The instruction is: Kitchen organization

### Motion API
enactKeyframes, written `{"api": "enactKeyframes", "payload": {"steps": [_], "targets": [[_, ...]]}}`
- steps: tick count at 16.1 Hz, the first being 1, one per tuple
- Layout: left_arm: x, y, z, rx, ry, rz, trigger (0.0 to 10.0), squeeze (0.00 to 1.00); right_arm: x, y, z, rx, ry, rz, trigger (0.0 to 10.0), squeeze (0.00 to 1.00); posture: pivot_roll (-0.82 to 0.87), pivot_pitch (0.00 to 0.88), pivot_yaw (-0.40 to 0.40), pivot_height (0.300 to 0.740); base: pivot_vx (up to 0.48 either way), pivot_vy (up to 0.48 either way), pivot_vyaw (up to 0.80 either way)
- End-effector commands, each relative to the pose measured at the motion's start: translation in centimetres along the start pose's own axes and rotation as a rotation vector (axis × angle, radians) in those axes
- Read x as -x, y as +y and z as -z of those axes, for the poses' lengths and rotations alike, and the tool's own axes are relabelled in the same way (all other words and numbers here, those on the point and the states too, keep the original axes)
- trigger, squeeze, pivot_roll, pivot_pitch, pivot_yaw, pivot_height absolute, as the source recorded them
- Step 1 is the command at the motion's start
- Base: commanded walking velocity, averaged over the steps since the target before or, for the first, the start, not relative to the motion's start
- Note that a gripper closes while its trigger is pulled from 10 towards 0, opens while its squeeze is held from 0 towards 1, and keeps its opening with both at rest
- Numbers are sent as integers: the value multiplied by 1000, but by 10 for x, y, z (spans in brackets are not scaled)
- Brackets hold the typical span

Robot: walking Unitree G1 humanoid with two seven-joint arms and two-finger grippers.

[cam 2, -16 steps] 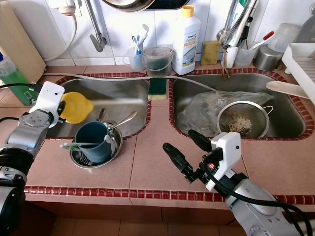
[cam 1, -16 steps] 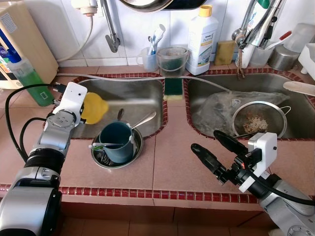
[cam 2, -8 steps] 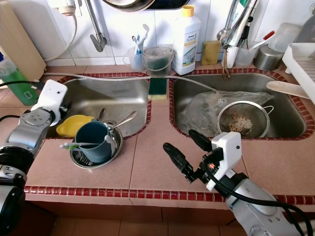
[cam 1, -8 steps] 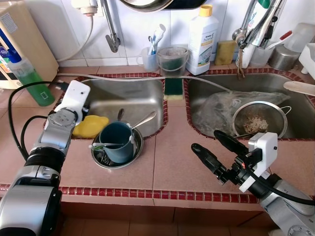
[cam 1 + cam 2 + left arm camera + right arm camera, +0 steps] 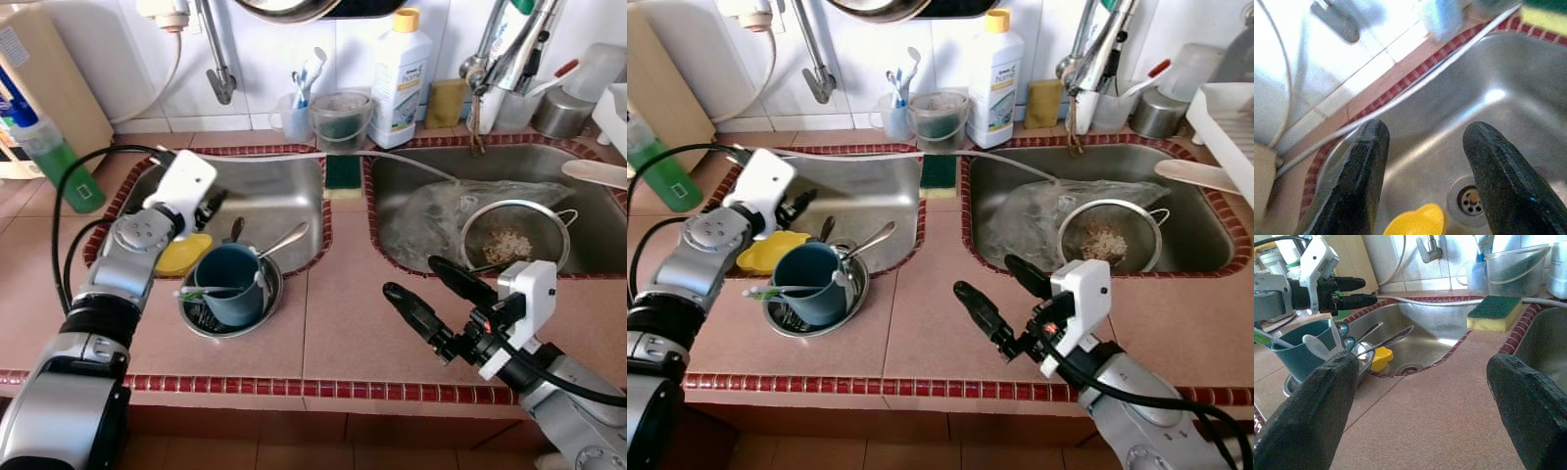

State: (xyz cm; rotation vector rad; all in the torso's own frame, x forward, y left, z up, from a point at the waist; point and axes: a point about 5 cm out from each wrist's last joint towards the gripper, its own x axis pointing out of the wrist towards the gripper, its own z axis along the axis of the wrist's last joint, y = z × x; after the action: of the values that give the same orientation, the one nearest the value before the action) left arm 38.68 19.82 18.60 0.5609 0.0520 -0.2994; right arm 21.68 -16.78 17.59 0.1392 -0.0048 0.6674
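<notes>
A yellow plastic piece lies at the near left edge of the left sink, free of any gripper. My left gripper hovers open and empty just above and behind it, over the sink; the left wrist view looks past its fingers down at the drain and the yellow piece. A teal cup with a utensil in it stands in a steel bowl on the counter by the sink's front rim. My right gripper is open and empty above the tiled counter in front of the right sink.
A green-and-yellow sponge sits on the divider between the sinks. The right sink holds a strainer with food scraps and a plastic bag. A detergent bottle, tubs and taps line the back wall; a green bottle stands far left.
My left gripper let go of the yellow piece, which dropped to the sink's near left edge. The gripper then moved right and back over the sink. The right arm has barely moved.
</notes>
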Motion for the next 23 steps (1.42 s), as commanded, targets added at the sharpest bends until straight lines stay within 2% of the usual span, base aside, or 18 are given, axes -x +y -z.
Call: {"api": "enactKeyframes", "payload": {"steps": [1, 2, 5, 14, 19, 23], "targets": [[2, -1, -4, -41, -40, 35, 10000, 0, 1, 1, -7, 22, -23, -14, 10000, 0, -256, 102, 131, 740, 0, 0, 0], [4, -9, -6, -68, -76, 125, 10000, 0, 1, 1, -8, 26, -25, -13, 10000, 0, -257, 103, 132, 740, 0, 0, 0], [10, -17, -6, -107, -121, 244, 10000, 0, 2, 0, -8, 30, -26, -11, 10000, 0, -254, 105, 133, 740, 0, 0, 0], [22, -21, -1, -164, -155, 381, 10000, 0, 1, -2, -9, 39, -26, -17, 10000, 0, -246, 104, 129, 740, 0, 0, 0], [32, -26, 7, -176, -143, 469, 10000, 0, 0, -4, -10, 46, -27, -19, 10000, 0, -239, 103, 128, 740, 0, 0, 0], [37, -25, 9, -171, -135, 494, 10000, 0, -1, -6, -10, 48, -28, -22, 10000, 0, -233, 97, 125, 740, 0, 0, 0]]}}
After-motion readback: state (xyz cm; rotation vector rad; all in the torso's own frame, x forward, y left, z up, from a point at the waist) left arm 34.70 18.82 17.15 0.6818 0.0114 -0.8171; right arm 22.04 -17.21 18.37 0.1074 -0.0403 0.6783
